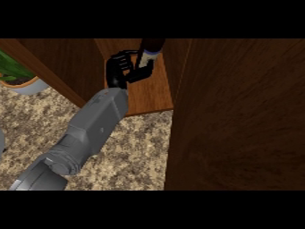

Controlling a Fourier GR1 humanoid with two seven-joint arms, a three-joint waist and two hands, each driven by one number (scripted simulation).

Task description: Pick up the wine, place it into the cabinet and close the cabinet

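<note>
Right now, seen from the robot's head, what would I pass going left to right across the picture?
potted plant → black hand → wine bottle that the hand grips, over the cabinet shelf → cabinet door

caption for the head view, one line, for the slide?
Hand holds the wine bottle upright over the cabinet shelf, with the open cabinet door at the right and a potted plant on the counter.

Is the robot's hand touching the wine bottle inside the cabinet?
Touching. The head view shows the hand with fingers curled round the wine bottle over the cabinet shelf.
</note>
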